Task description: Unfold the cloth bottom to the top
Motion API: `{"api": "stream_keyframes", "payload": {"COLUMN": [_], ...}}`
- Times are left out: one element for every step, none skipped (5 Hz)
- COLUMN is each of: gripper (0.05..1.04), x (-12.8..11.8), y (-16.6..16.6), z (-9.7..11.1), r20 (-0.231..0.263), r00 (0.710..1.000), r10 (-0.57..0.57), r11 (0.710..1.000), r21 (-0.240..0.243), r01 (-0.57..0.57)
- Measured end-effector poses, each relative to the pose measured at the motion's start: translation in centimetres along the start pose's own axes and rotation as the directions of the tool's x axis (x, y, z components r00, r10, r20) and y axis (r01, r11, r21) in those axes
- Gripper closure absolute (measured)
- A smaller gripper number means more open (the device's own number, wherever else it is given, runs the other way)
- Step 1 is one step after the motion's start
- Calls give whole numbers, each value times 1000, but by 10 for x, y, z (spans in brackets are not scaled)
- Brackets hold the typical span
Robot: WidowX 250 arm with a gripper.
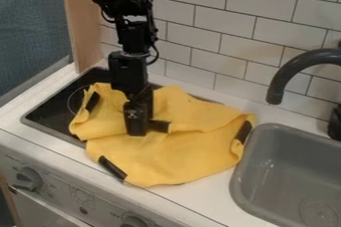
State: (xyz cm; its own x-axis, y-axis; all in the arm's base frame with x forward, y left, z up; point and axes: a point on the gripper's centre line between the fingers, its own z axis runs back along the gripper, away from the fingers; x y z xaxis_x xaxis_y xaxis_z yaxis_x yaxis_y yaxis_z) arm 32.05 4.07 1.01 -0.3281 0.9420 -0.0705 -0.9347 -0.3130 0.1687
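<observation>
Yellow cloth (176, 156) rumpled over dark stove top (50, 114) and white bench (203, 196), black tool (136, 130) above its middle, cannot tell if clamped or apart, grey sink (238, 183) lower right.

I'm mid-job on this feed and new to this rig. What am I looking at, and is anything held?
There is one picture, from a fixed camera looking down at a slant. The black machine entering from the top is a robot arm; at its lower end is the gripper, down at the yellow cloth. The cloth lies rumpled, with dark patches near its edges, partly over the black stovetop and partly on the white counter. To the right are a grey sink and a dark faucet. The gripper seems to meet the cloth, but I cannot tell whether it holds it.
</observation>
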Motion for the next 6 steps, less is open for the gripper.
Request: {"api": "stream_keyframes", "payload": {"gripper": [445,737,923,1014,1032,1032], "x": [1,0,0,-1,-3,-8], "y": [-1,-3,-3,-3,-1,-7], "z": [0,0,0,0,3,11], "r20": [7,3,3,-3,-13,-40], "r00": [1000,1000,1000,1000,1000,999], "r10": [6,12,11,8,-4,-23], "r11": [1000,1000,1000,1000,1000,1000], "r21": [-10,-22,-22,-20,0,-12], "r01": [-6,-12,-11,-8,4,23]}}
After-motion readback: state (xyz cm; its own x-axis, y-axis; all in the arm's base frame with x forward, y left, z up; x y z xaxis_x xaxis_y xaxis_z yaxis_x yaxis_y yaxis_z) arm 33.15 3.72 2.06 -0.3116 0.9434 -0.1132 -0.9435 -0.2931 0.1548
